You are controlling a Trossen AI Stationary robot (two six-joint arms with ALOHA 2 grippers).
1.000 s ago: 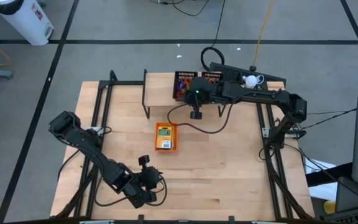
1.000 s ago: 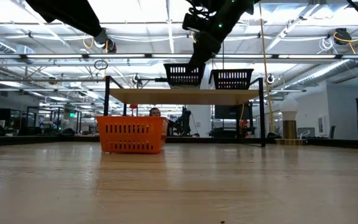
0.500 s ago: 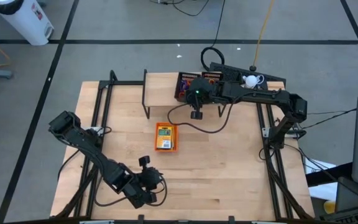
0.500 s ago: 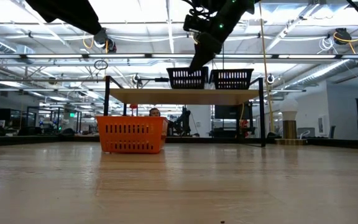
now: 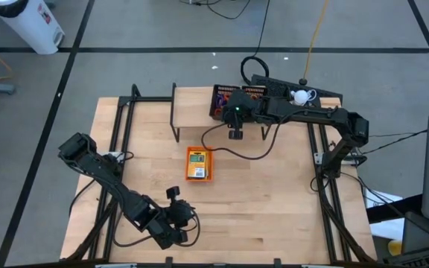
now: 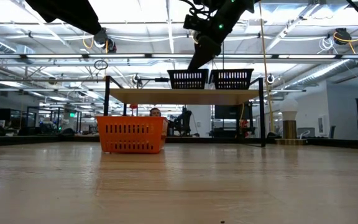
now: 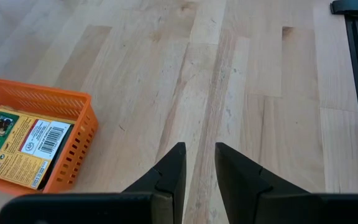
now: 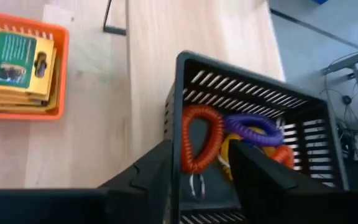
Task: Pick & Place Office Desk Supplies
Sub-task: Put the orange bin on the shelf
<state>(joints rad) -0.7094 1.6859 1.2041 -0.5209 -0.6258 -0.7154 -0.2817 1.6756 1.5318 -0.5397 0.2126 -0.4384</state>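
Observation:
A black mesh tray [image 8: 247, 84] holding orange [image 8: 197, 140] and purple [image 8: 253, 127] coiled loops sits on its base on the wooden shelf riser [image 6: 185, 95]. A second black mesh tray [image 6: 231, 79] is beside it. My right gripper [image 8: 202, 149] is open above the first tray, with one finger outside its near wall and one inside. On the table, an orange tray [image 5: 199, 164] holds yellow-and-green crayon boxes [image 7: 23, 146]. My left gripper [image 7: 200, 158] waits near the table's near edge, open by a narrow gap with nothing between its fingers. My right gripper comes from above with its fingers pointing down astride the tray's near wall [image 8: 174, 118]. The outer finger [image 8: 157, 168] stands right beside the wall. I cannot tell whether either finger touches it. The tray sits level on the riser.
The riser stands on dark legs at the table's far side, with open tabletop below and in front of it. Dark rails [image 5: 121, 126] run along the table's left and right sides. A cable [image 5: 252, 152] hangs from the right arm over the table.
The black mesh tray under my right gripper has come down a little and shifted toward the table's right edge. It now rests level on the riser, close beside the second black tray. My right gripper has moved slightly with it.

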